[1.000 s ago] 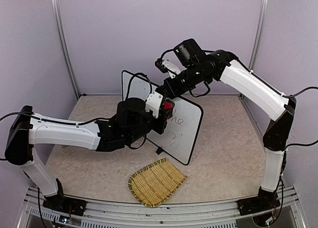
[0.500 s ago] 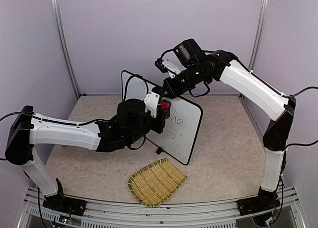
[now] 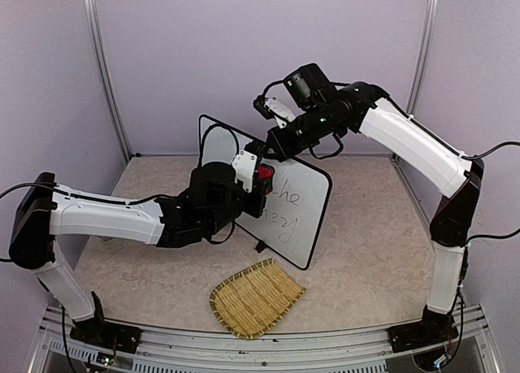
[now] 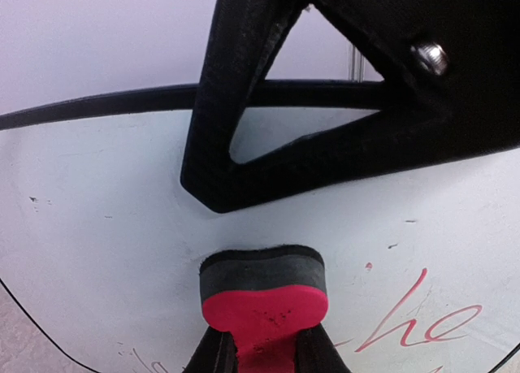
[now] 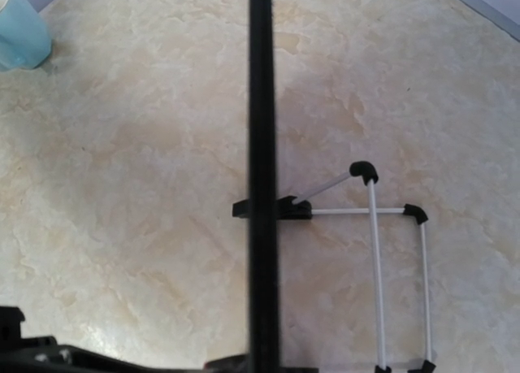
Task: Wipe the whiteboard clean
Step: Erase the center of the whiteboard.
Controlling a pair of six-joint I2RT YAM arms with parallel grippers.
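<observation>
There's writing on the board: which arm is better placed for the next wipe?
Left. The left gripper holds the eraser against the whiteboard beside the writing; the right gripper is shut on the board's top rim, steadying it.

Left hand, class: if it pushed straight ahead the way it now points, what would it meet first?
The large white board with the thin black rim. The left hand carries a red eraser with a grey felt face, and that face would reach the board first; whether they already touch is unclear.
</observation>
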